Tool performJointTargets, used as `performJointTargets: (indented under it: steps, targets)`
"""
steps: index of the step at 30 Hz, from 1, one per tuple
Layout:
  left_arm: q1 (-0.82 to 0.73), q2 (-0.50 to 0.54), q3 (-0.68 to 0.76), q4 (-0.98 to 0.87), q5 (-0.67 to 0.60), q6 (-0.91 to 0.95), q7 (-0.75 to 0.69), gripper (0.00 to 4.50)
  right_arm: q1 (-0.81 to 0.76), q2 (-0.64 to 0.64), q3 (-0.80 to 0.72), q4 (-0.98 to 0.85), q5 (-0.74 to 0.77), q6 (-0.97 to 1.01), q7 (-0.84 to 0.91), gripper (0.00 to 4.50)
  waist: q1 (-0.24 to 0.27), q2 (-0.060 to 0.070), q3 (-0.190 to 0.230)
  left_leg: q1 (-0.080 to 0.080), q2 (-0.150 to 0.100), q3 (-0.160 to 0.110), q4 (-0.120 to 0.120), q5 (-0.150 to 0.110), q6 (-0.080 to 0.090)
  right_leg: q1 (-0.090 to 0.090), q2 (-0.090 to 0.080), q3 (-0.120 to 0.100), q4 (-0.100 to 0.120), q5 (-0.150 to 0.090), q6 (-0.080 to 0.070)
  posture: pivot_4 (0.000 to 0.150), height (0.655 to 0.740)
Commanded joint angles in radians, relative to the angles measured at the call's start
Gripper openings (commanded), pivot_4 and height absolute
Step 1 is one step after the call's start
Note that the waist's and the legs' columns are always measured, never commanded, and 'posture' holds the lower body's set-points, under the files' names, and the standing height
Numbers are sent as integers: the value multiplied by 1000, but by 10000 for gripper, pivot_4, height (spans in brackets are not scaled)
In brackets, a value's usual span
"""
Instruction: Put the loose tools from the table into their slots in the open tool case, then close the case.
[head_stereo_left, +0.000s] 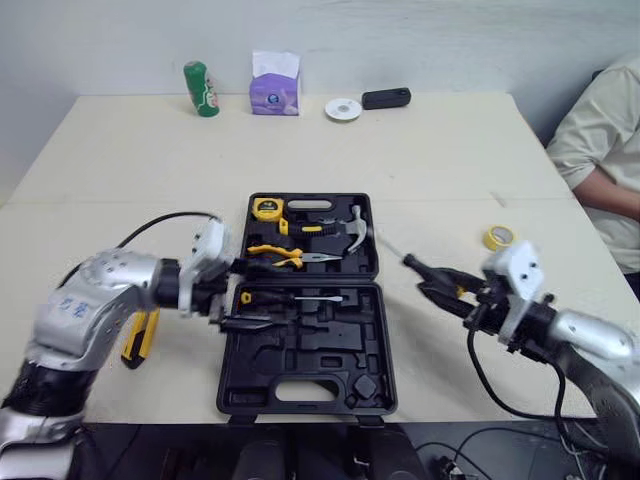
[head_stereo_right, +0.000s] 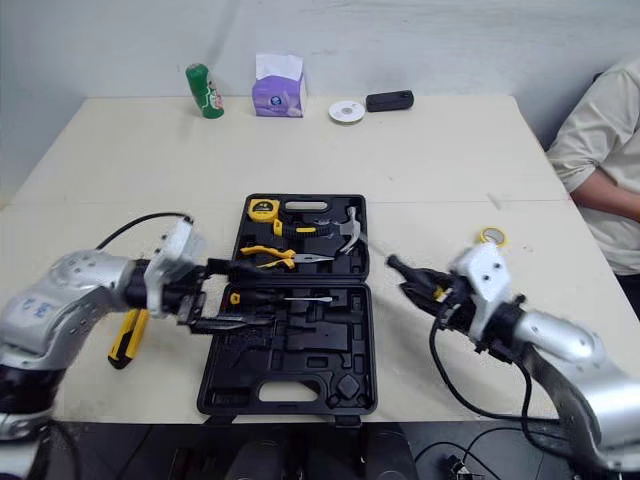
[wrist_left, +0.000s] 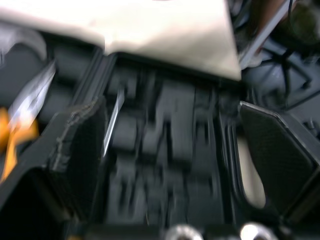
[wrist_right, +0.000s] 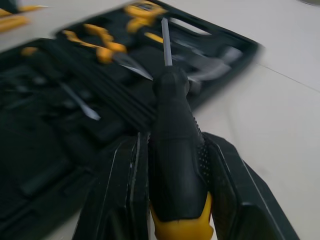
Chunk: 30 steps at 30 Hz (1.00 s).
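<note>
**Screwdriver on its way to the case**

Big and pale, the table has the open tool case lying flat in the middle, close to me. That is good, because both arms can reach it.

Some tools sit in their slots: a tape measure, pliers, a hammer and a thin screwdriver. Many slots in the near half are bare.

The right gripper has its two fingers squeezed on the fat black handle of a second screwdriver, the one with a yellow end. It is lifted off the table, just to the right of the case. Its metal tip points at the case, near the hammer. I think I hold it by the handle so the long thin part can go down into a slot first.

The left gripper hangs over the left edge of the case. Its fingers are wide apart and hold nothing. I think it waits there to steady the case or help push a tool in.

Two loose things lie on the table: a yellow and black tool left of the case, under my left arm, and a small yellow tape roll to the right. So the job is partly done, and the lid cannot be closed yet.
</note>
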Motion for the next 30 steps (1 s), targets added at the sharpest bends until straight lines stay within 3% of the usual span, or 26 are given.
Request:
performJointTargets:
  steps: [1, 6, 14, 30]
  targets:
    - [65, 65, 82, -63, 17, -27, -6, 45000, -99, -26, 104, 42, -1, -16, 123, 10720, 12, 0, 0, 0, 0, 0, 1, 0, 1, 0, 0, 0, 0, 0, 0, 1500, 7316]
    - [197, 142, 125, -90, 86, -115, -25, 45000, -253, 25, 259, 165, -50, -46, 220, 10720, 17, -1, 0, -2, -1, -1, 2, -3, 4, 1, -4, -5, -2, 1, 2, 1500, 7316]
    - [210, 131, 138, -152, 60, -83, 18, 45000, -330, 39, 412, 240, -150, -112, 342, 10720, 17, -1, 0, -4, -2, -2, 2, -3, 4, 2, -5, -8, -2, 2, 3, 1500, 7316]
    - [158, 122, 89, -148, 67, -93, 14, 45000, -309, 76, 451, 331, -293, -192, 343, 10720, 14, -1, 0, -3, -1, -1, 3, -3, 4, 2, -4, -8, -1, 2, 3, 1500, 7316]
